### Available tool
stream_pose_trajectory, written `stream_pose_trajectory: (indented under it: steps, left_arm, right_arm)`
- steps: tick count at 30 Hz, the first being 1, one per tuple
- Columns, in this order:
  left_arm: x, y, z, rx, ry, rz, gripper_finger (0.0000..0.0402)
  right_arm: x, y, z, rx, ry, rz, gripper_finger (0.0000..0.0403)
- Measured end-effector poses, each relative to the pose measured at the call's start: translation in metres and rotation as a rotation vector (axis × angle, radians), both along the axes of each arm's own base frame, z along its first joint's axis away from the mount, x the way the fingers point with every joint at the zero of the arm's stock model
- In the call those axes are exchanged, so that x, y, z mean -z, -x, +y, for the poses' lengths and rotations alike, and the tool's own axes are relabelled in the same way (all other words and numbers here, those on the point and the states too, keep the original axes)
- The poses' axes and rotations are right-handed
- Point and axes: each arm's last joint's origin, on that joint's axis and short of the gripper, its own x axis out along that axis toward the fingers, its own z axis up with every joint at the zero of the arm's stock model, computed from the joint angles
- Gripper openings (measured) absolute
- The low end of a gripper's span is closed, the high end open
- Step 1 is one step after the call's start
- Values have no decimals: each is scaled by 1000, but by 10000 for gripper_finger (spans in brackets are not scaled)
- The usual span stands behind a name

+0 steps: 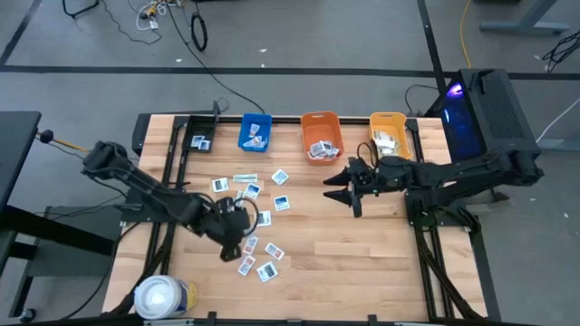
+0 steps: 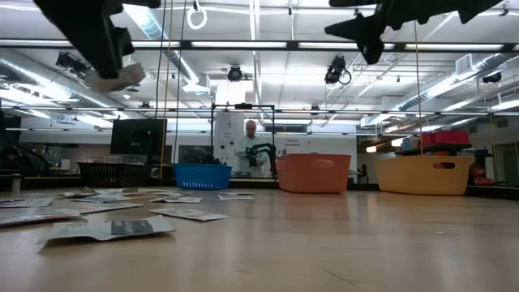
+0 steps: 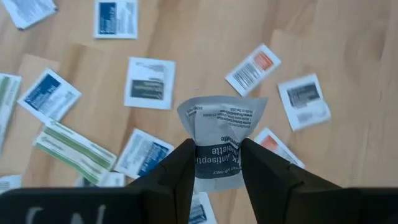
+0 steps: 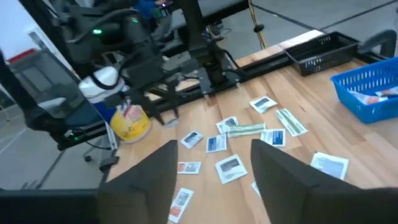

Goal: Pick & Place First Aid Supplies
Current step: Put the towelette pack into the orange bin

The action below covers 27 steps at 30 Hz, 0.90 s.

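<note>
Pinched between the two dark fingers [image 3: 177, 174] of the left gripper [image 3: 216, 163] is one antiseptic packet [image 3: 219, 134], white with a dark printed band; it is bowed into a curl by the squeeze, and its upper edge fans out above the fingertips. Such a packet is judged to be very light, thin and floppy, with a slick wrapper; it is best taken across its short width near the middle, since a hold at a corner would probably let it fold or slip. In the high view the left gripper [image 1: 237, 228] is seen at about 7 o'clock from the counter's [image 1: 362, 244] centre, raised over the scattered first aid supplies [image 1: 256, 217], which lie loose on the wood from the centre toward 8 o'clock.

More packets are seen lying in the blue bin [image 1: 256, 132], the orange bin [image 1: 321, 136] and the yellow bin [image 1: 389, 133], lined up along the 12 o'clock edge. A white-lidded tub [image 1: 163, 296] stands at the 7 o'clock corner.

The right gripper [image 1: 347, 189] is held above the counter at about 1 o'clock, just short of the orange bin. Its fingers [image 4: 149, 174] are set part-way apart, and nothing is seen between them.
</note>
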Motion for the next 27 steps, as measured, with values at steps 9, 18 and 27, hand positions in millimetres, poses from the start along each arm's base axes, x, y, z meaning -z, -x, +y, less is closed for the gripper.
stream_pose_trajectory:
  steps: [9,18,27]
  left_arm:
    - [-4,-12,23,-14,-33,-36,130]
    - [-8,-28,52,-14,-86,-96,130]
    - [-24,-42,92,-40,-162,-135,130]
  right_arm:
    - [-23,31,-2,-14,67,-77,98]
    - [-32,65,-4,-24,100,-66,27]
    - [-39,92,-6,-27,116,-99,3]
